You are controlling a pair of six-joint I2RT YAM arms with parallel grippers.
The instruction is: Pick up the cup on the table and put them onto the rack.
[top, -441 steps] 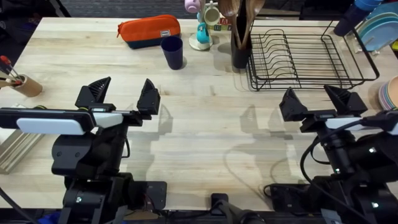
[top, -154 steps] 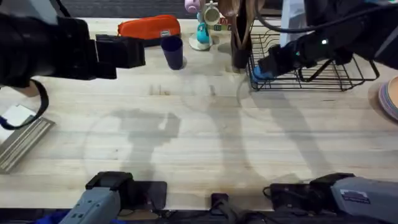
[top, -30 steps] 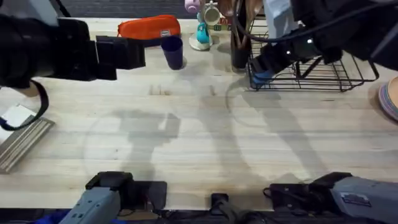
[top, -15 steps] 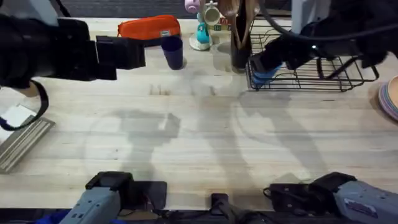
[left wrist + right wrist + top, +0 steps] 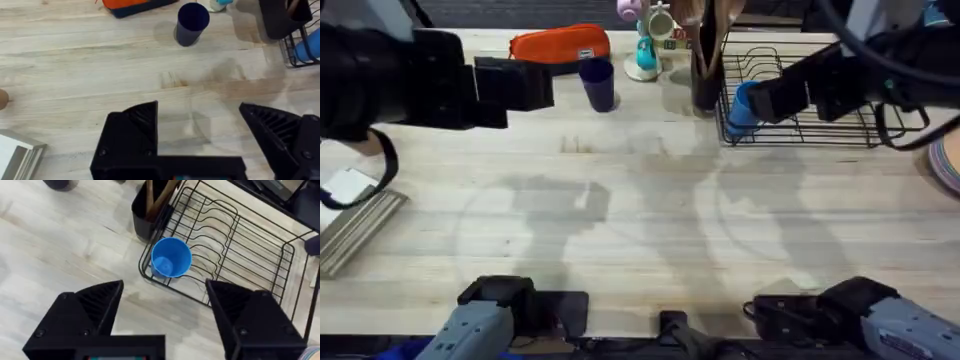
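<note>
On table, navy tapered cup [image 5: 192, 23], upright

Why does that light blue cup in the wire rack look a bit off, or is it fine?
The light blue cup sits at the very corner of the rack, beside the dark utensil holder, its open mouth up. It seems upright; nothing looks spilled or damaged.

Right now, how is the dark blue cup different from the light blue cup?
The dark blue cup is navy, while the light blue cup is a brighter sky blue. The dark blue cup stands on the bare table beside the orange pouch; the light blue cup sits inside the corner of the black wire rack, next to the dark utensil holder. Both are upright, open, handleless tumblers.
</note>
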